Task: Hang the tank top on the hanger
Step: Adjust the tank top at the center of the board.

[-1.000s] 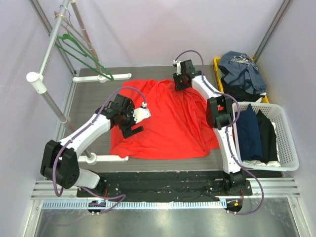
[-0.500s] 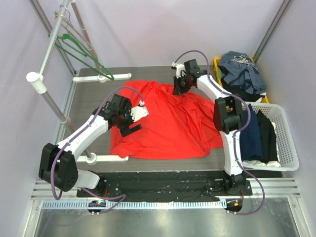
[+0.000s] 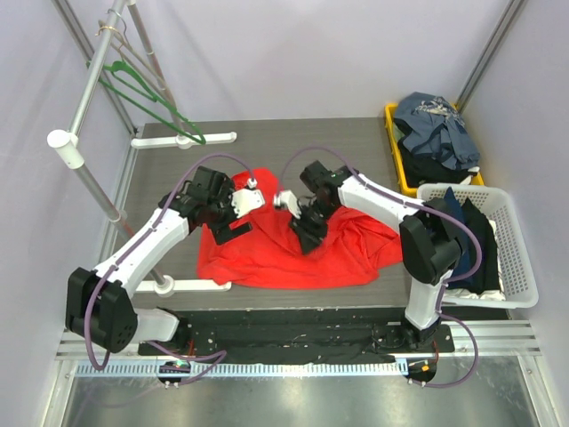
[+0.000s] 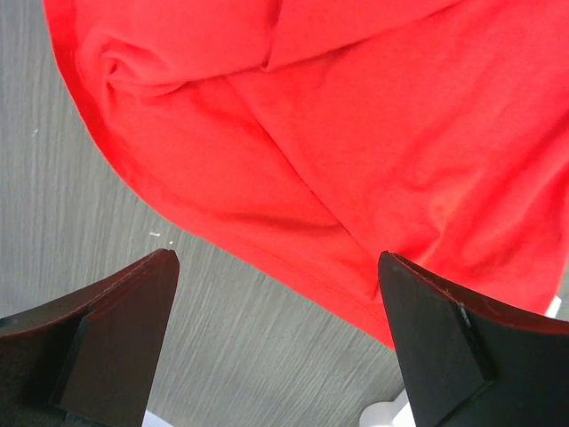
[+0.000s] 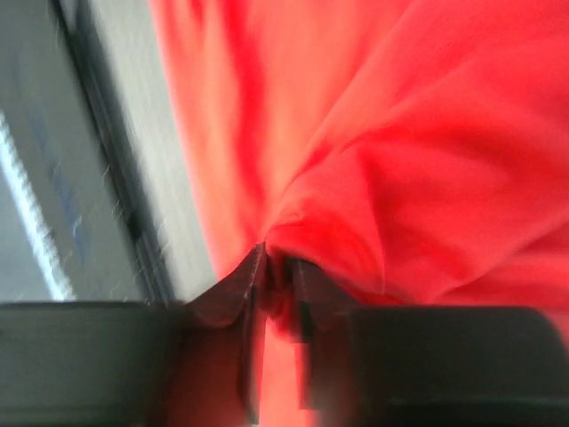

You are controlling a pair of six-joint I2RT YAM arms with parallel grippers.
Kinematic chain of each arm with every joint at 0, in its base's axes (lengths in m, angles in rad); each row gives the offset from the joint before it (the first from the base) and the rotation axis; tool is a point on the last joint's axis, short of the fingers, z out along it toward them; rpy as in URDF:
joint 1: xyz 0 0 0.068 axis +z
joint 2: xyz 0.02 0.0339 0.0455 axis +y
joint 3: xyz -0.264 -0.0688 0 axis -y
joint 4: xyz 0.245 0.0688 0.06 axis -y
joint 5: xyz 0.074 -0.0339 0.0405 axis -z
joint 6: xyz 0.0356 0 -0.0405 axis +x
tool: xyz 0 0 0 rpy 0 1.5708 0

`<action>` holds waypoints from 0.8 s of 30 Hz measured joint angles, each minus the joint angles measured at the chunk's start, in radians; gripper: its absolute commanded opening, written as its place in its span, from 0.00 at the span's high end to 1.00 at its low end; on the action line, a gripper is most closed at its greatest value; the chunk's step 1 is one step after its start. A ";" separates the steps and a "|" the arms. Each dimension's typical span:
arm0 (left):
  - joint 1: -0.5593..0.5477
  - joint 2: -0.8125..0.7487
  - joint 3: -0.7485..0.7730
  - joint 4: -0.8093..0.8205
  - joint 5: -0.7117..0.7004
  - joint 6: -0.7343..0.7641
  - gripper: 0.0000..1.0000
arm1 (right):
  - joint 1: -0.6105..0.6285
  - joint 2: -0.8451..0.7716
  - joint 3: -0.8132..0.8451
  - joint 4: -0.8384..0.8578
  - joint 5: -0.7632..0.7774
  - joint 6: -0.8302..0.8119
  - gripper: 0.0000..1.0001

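Our right gripper (image 5: pixel 277 265) pinches just a thin fold of the tank top (image 3: pixel 267 258) bunched on the table (image 3: pixel 267 142) (our left gripper (image 4: pixel 276 261) hangs spread wide above its edge), so it may slip free before reaching the hanger (image 3: pixel 151 102).

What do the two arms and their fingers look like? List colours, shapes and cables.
The left arm and right arm are built alike: slim white links between chunky black joints. A thin lilac cable loops along each one. The fingers are dark, flat-faced wedges that taper towards the tip.
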 measured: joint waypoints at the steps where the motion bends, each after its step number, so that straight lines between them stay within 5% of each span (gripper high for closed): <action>1: 0.000 -0.003 0.003 -0.010 0.008 0.005 0.00 | 0.002 0.002 -0.033 -0.046 0.000 -0.031 0.40; 8: 0.000 -0.002 0.010 -0.048 0.061 0.035 0.00 | -0.108 -0.042 -0.057 -0.198 -0.024 -0.126 0.32; 14: -0.005 0.122 0.079 -0.035 0.077 0.032 0.00 | -0.292 -0.064 0.035 -0.056 -0.019 -0.035 0.32; 24: -0.082 0.390 0.332 0.068 0.077 0.040 0.00 | -0.277 0.053 -0.015 0.041 0.000 0.040 0.31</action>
